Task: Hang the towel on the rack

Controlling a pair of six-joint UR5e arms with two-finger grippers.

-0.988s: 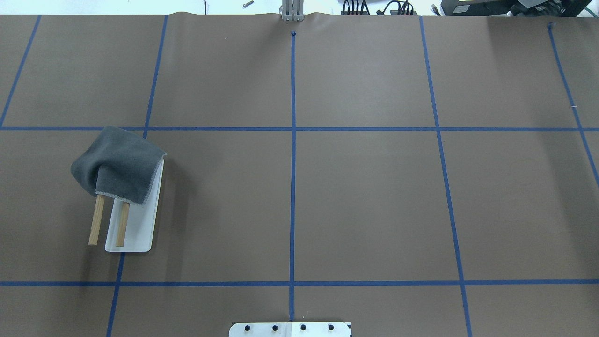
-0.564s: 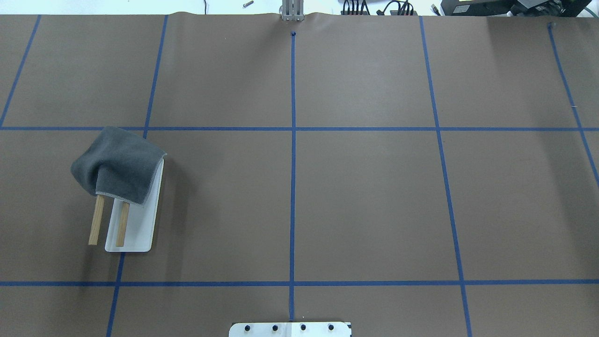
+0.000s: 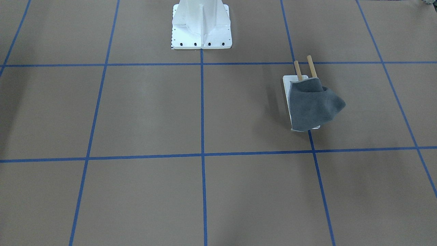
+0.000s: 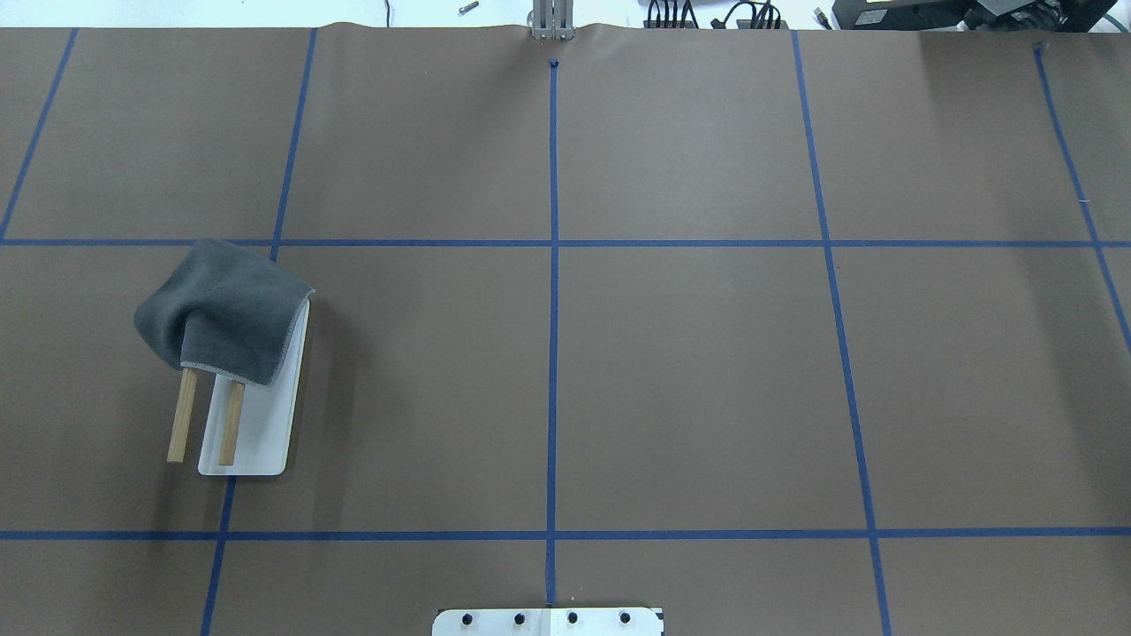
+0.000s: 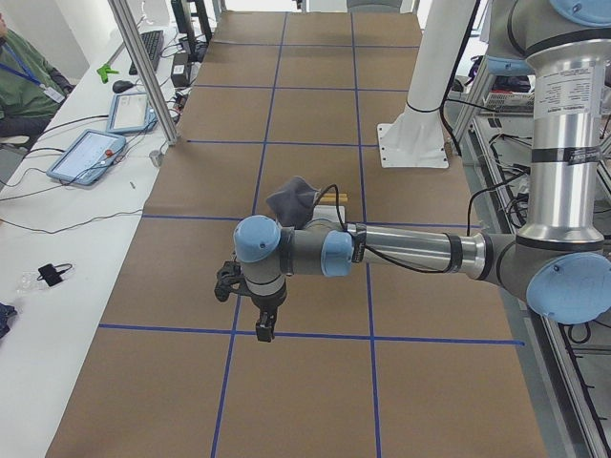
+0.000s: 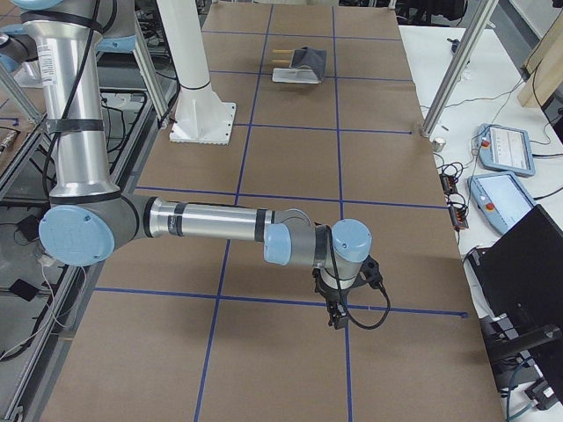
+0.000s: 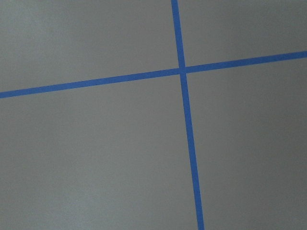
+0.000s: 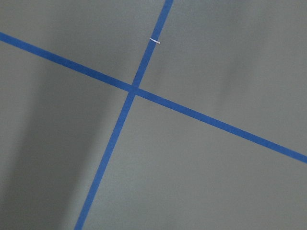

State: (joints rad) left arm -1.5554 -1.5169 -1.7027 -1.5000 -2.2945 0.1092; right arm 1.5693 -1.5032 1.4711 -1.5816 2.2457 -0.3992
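already draped over the rack's (image 4: 265, 428) far end, the towel (image 4: 225, 309) looks soft, light, floppy: pinch its near stitched edge. left gripper (image 5: 263, 329), right gripper (image 6: 337, 315): parted or closed, cannot tell.

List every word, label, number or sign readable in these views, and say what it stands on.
No text can be read in any view.
On the tablet screens beside the table, any text is too small to read.
The towel and rack show no markings.
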